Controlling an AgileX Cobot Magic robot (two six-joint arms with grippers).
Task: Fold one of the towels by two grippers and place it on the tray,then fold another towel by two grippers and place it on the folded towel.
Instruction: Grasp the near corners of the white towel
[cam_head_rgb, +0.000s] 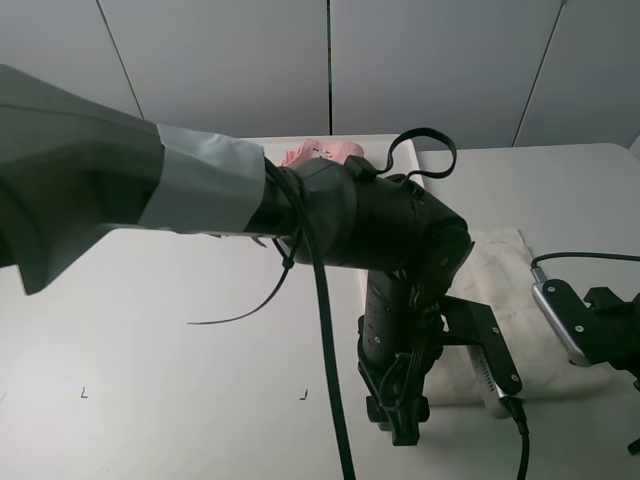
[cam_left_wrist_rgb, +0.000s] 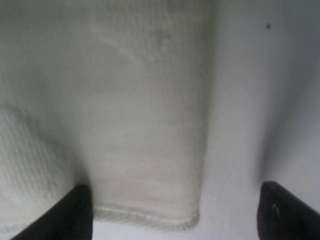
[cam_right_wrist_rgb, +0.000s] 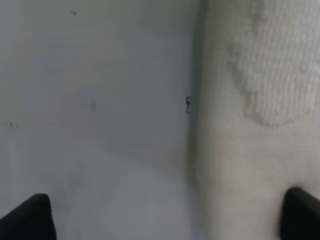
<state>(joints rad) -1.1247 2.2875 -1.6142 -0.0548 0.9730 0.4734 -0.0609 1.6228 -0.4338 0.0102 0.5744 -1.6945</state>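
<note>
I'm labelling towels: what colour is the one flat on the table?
Off-white towel; shows best in the left wrist view.

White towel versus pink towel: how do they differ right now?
The white towel lies spread on the table, at the open left hand and right hand; the pink towel sits bunched farther back on the tray, partly hidden by the left arm. Neither is gripped.

I see flat, bright light on the table (cam_head_rgb: 150, 350); the left arm (cam_head_rgb: 80, 190) at 9 o'clock looms blurred, and the towel (cam_left_wrist_rgb: 140, 125) is fuzzy in both wrist views.
</note>
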